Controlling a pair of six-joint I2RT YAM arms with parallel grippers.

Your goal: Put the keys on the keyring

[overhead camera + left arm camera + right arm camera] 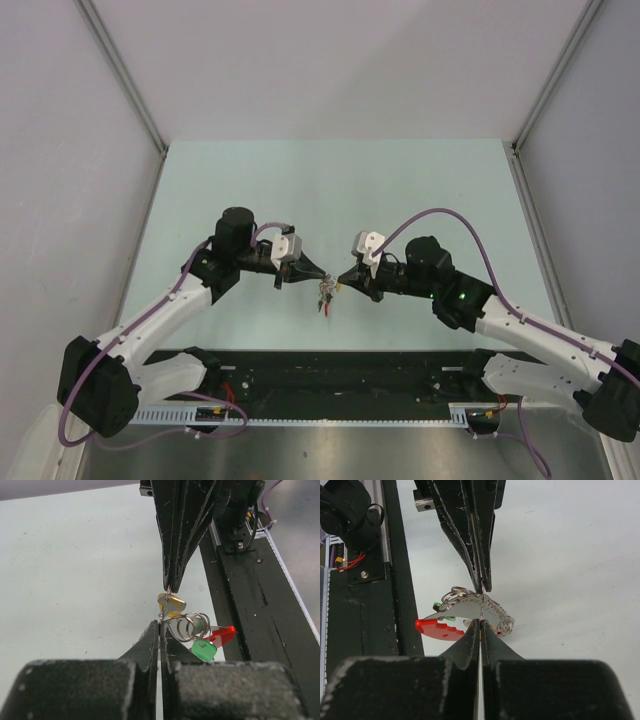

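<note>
Black, scuffed fingers (146,647) of the left gripper (160,626) up front, wedge-shaped, pressed flat together and nipping the thin wire of the keyring (192,625). And there's the right gripper (169,586) meeting it tip to tip from the other side, jaws just as tight, pinching a fine loop of the same bunch! It all hangs between them over the pale green table (400,190), just ahead of the black rail (250,605); whether the lowest bit touches down, I can't tell. Shiny steel coils, a pale grey ridged fan tag (497,616), glossy plastic heads: yellow key (171,601) right under the right tips, green key (204,651) lowest, and a red piece (437,628) with a toothed edge. Tag and red piece lie crosswise to the two grippers, red end pointing back toward the rail and the arm bases
</note>
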